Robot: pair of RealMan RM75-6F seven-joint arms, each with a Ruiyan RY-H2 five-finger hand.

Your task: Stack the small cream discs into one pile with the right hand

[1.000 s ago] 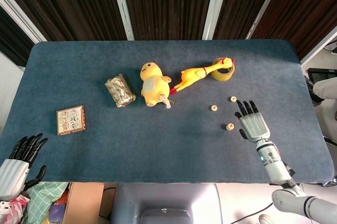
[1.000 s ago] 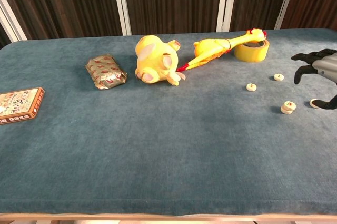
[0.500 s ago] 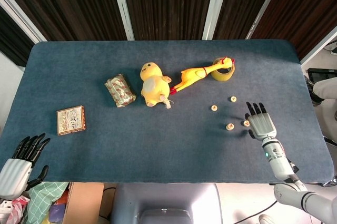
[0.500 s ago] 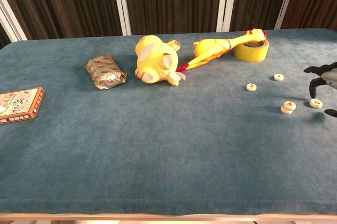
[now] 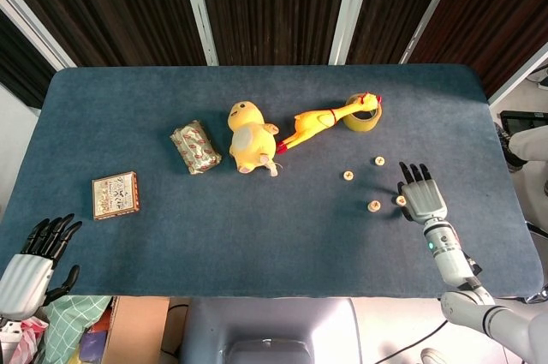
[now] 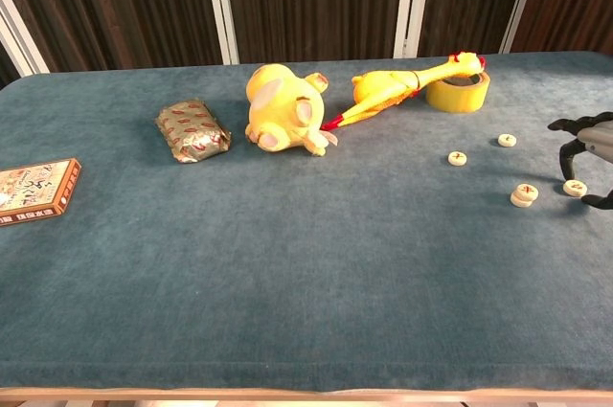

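Blue table (image 5: pixel 257 227): right hand (image 5: pixel 423 199) with thumb and finger around one cream disc (image 6: pixel 575 188); two-disc pile (image 6: pixel 523 196) nearby.

You're working at a counter (image 5: pixel 257 235) covered in dark blue felt with rounded far corners. Behind it stands a wall of dark brown slatted panels (image 6: pixel 316 5), split by white vertical strips (image 6: pixel 220 5). Lighting is even, with no hard shadows. A cardboard box (image 5: pixel 137 330) sits on the floor below the near edge.
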